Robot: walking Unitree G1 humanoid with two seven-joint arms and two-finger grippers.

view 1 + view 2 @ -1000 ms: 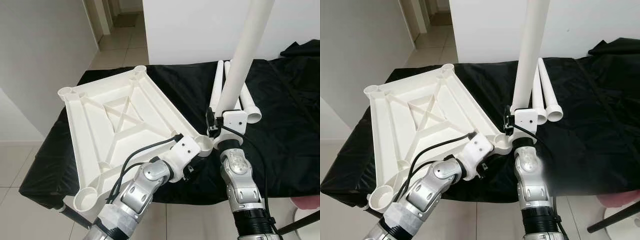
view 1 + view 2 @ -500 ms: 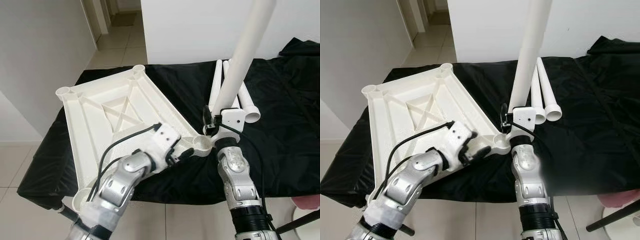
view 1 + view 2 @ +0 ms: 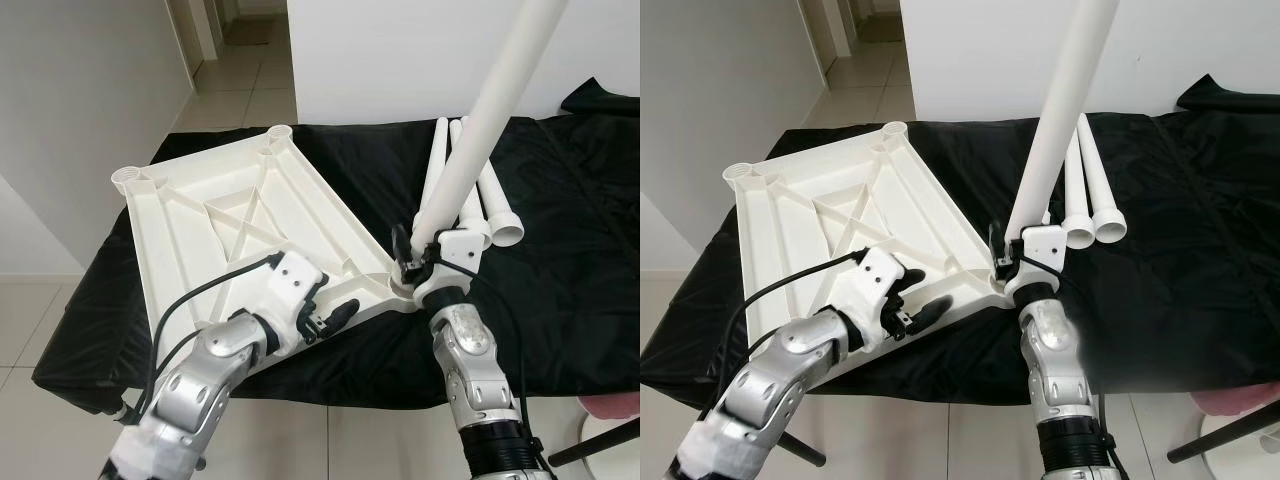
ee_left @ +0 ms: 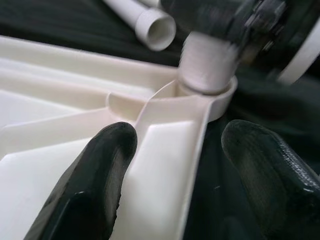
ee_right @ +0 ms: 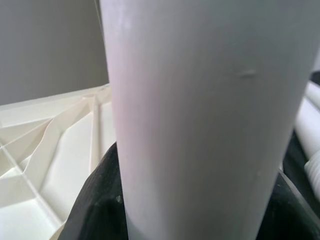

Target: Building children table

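Seating leg (image 3: 480,130) in tabletop (image 3: 215,225) socket, right hand (image 3: 408,262)

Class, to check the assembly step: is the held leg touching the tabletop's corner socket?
Touching. The left wrist view shows the leg's end seated in the socket.

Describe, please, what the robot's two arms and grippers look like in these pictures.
Both arms are silver metal with rounded, segmented joints and black ribbed collars nearer the body. Each wrist carries a white boxy housing. The left gripper has two long black fingers with a rubbery, finely textured surface; black cables loop from its housing back along the forearm. The right gripper is likewise black, with a thin black cable.
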